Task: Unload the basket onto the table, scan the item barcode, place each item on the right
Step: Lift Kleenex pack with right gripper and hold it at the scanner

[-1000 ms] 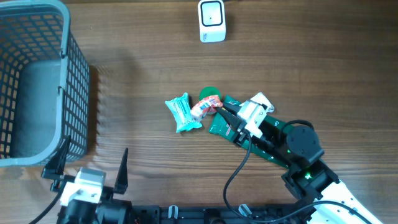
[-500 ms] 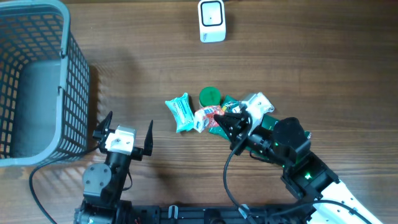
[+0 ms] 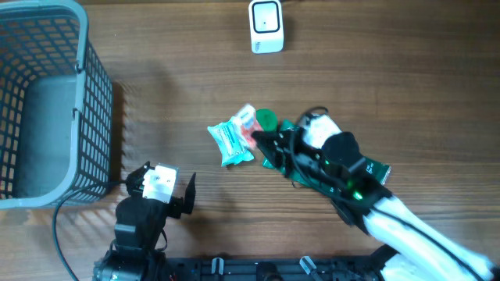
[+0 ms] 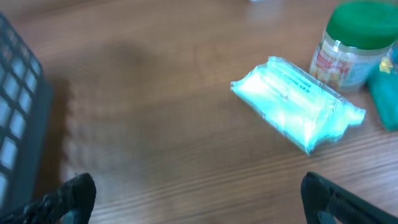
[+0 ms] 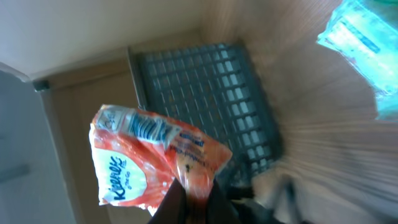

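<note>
We see the item, a small orange-red tissue packet [image 5: 155, 158] with dark blue lettering on a white patch, pinched at its lower edge by the closed right end effector [image 5: 194, 191]. It is held off the worktop [image 3: 391, 78], tilted and slightly crumpled. In the right wrist view a white label with a black barcode [image 5: 146, 129] shows near the packet's top edge, facing that camera. From overhead only a pale and red sliver of the packet shows. The scanner [image 3: 266, 26], a white rounded box with a dark-framed window, stands at the far edge, well apart from the packet.
</note>
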